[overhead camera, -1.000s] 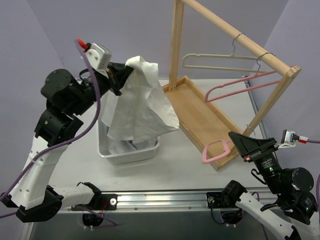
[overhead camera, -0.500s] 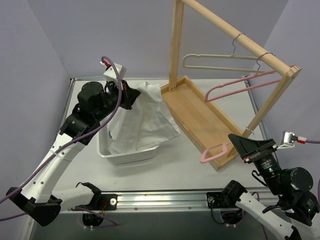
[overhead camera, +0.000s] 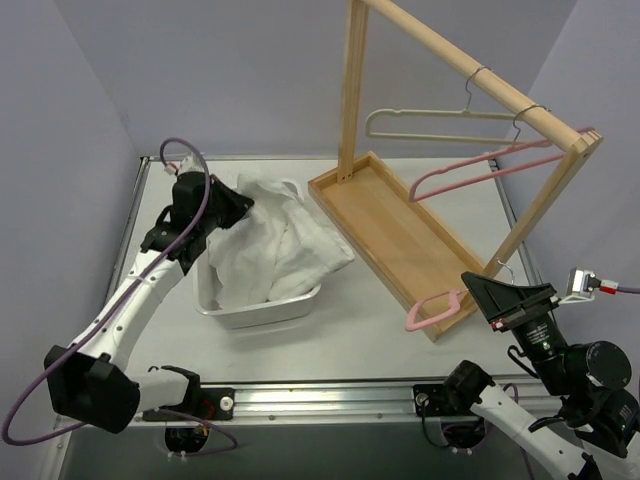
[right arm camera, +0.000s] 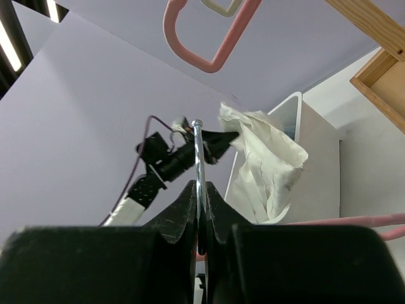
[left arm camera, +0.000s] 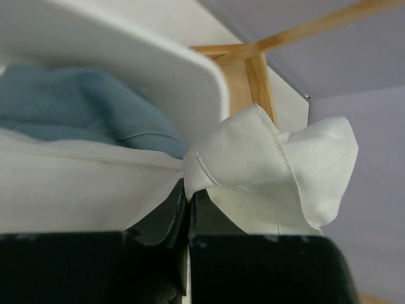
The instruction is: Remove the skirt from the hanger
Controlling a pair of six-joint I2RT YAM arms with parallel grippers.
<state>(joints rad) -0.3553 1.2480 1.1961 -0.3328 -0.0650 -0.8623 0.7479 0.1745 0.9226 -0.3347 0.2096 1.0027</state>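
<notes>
Reached low along the table's (overhead camera: pixel 380 335) left edge with the left arm, left gripper (overhead camera: pixel 240 205) at the far-left corner of the white bin (overhead camera: pixel 262 312), fingers pinched tight on a fold of the white skirt (overhead camera: pixel 285 245). Found the skirt heaped across the bin, spilling over its right rim. Held the right gripper (overhead camera: pixel 470 285) up by the near-right corner, pressed together on the metal hook of a bare pink hanger (overhead camera: pixel 432 308). Saw a wooden rack (overhead camera: pixel 400 230) on the right half and lavender walls. Barely made out a blue garment (left arm camera: pixel 76 107) under the skirt.
</notes>
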